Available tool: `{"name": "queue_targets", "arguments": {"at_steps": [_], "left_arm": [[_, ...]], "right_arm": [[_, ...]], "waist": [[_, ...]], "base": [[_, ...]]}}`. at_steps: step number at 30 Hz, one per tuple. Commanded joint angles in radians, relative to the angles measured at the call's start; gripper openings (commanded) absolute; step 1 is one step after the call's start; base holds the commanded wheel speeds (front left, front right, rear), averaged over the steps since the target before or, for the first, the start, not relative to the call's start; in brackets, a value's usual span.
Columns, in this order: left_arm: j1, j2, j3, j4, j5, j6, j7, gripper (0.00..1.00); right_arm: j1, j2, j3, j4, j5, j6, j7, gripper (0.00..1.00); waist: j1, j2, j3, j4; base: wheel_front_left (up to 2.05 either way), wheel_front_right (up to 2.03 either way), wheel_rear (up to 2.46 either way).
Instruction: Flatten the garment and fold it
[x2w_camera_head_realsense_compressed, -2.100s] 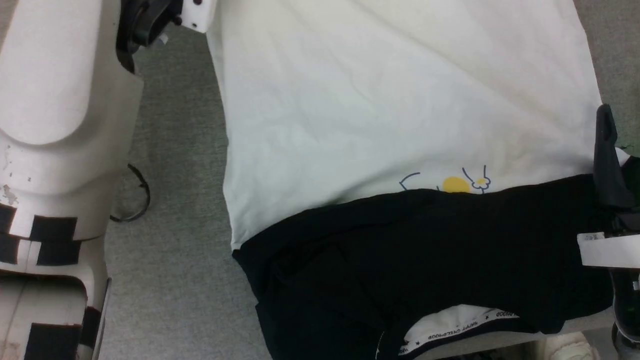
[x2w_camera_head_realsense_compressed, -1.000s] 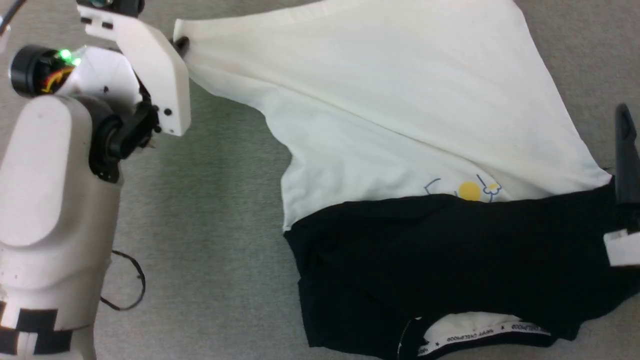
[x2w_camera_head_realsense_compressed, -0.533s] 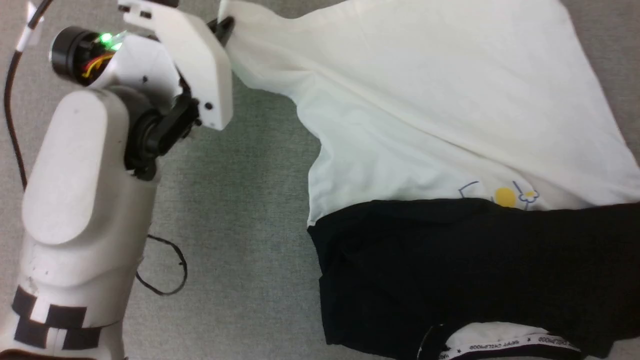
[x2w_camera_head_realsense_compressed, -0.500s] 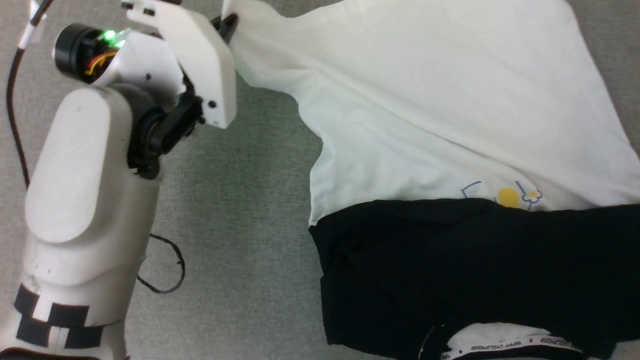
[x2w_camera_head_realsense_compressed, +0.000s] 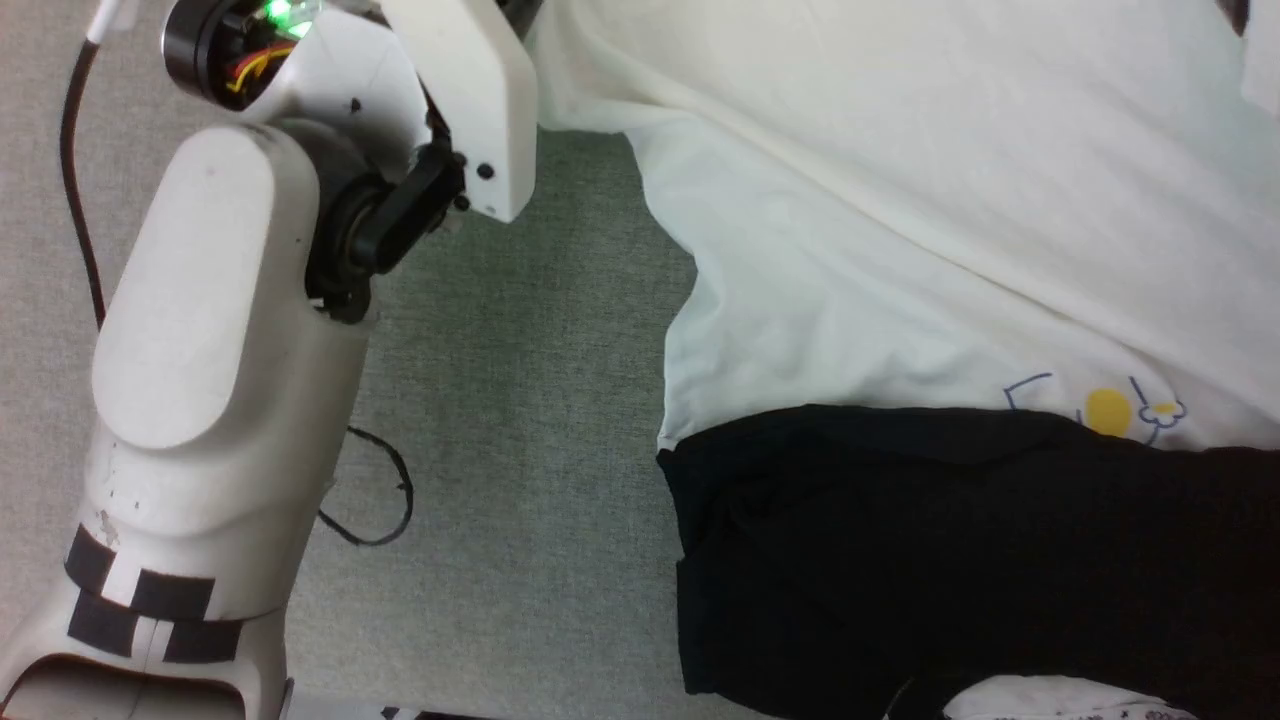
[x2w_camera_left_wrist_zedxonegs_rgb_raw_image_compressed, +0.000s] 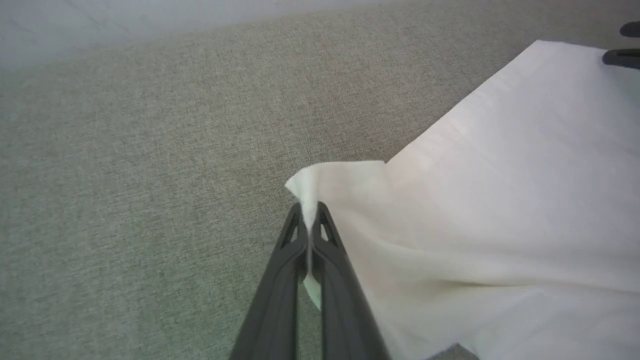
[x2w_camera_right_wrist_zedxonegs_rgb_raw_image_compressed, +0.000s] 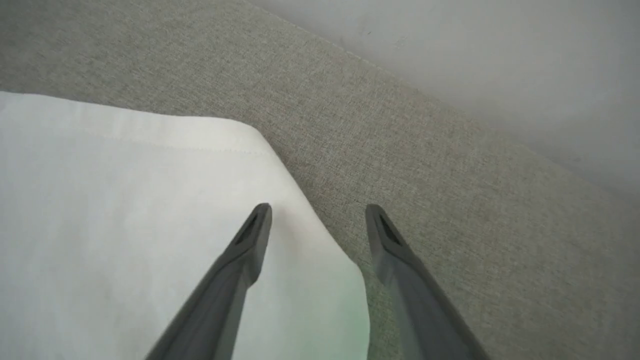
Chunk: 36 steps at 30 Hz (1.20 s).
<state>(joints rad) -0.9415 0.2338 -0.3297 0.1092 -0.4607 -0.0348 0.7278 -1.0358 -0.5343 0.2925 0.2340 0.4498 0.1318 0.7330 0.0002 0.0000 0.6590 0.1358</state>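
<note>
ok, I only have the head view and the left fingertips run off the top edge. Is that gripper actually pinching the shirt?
Observer: Yes. In the left wrist view the left gripper is shut on a white corner of the garment, with cloth poking out past the tips.
Operator: And the right one?
Observer: The right gripper is open and holds nothing. One finger is over another white corner, the other over the grey surface.
Operator: Is that corner lying flat?
Observer: It looks flat in the right wrist view. The stitched hem line shows, with no fold-over.
</note>
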Motion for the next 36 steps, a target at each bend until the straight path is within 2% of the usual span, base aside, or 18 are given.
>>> {"name": "queue_targets", "arguments": {"at_steps": [1,10,11,13,14,21,36], "left_arm": [[-0.017,-0.004,-0.003,0.002,-0.008,-0.006,-0.008,0.00],[-0.046,-0.022,-0.021,0.022,-0.010,-0.011,-0.021,0.00],[-0.048,-0.024,-0.022,0.025,-0.010,-0.011,-0.023,0.00],[-0.051,-0.025,-0.024,0.031,-0.011,-0.011,-0.027,0.00],[-0.052,-0.025,-0.024,0.034,-0.012,-0.012,-0.029,0.00],[-0.059,-0.011,-0.002,0.045,-0.012,-0.011,-0.085,0.00],[-0.092,0.018,0.010,0.114,0.048,-0.045,-0.375,0.00]], "right_arm": [[-0.020,-0.005,0.015,0.013,0.005,-0.001,0.011,1.00],[-0.074,-0.021,0.106,0.078,0.033,-0.001,0.007,1.00],[-0.076,-0.021,0.112,0.086,0.036,-0.001,0.005,0.65],[-0.080,-0.018,0.114,0.102,0.040,-0.001,0.004,0.09],[-0.081,-0.017,0.116,0.108,0.041,-0.001,0.002,0.00],[-0.087,-0.024,0.054,0.144,0.025,-0.001,-0.075,0.00],[-0.018,-0.031,-0.049,0.163,0.045,-0.001,-0.313,0.00]], "waist": [[-0.0002,0.0000,0.022,0.016],[-0.0002,0.0000,0.057,0.039],[-0.0002,0.0000,0.059,0.040],[-0.0002,0.0000,0.061,0.040],[-0.0002,0.0000,0.061,0.040],[-0.0002,0.0000,0.033,0.019],[-0.0002,0.0000,-0.157,-0.091]], "base": [[0.00,0.00,0.00],[0.00,0.00,0.00],[0.00,0.00,0.00],[0.00,0.00,0.00],[0.00,0.00,0.00],[0.00,0.00,0.00],[0.00,0.00,0.00]]}}
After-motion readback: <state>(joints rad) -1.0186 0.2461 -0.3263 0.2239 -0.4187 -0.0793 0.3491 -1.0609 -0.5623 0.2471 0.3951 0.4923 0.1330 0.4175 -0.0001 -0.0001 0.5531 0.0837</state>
